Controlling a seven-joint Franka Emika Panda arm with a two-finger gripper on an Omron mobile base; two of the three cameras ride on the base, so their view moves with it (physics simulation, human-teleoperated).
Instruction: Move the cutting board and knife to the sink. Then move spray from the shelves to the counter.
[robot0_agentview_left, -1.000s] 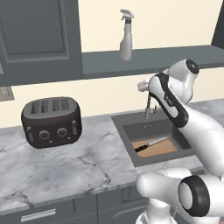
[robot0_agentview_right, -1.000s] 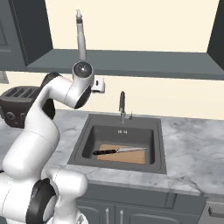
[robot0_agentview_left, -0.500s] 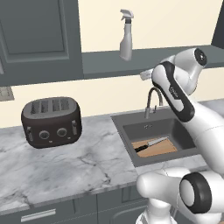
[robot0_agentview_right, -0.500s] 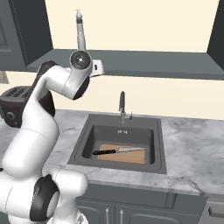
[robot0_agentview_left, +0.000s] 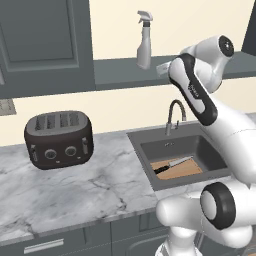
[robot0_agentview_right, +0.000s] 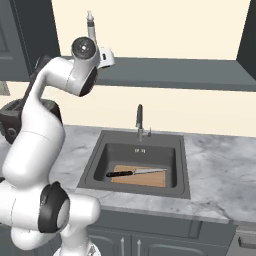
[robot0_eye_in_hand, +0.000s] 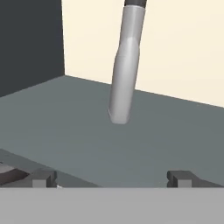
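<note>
White round arm, smooth and shiny. Fat tube parts joined by dark grey rings. Black round caps on joints. Big white round bottom part. Small dark square finger tips on hand.

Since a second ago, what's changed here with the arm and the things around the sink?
The arm has risen from over the sink up to shelf height, bringing the open gripper to face the spray bottle, not touching it yet. Nothing was grasped or released. The cutting board and knife stayed in the sink, the bottle on the shelf, the toaster on the counter.
</note>
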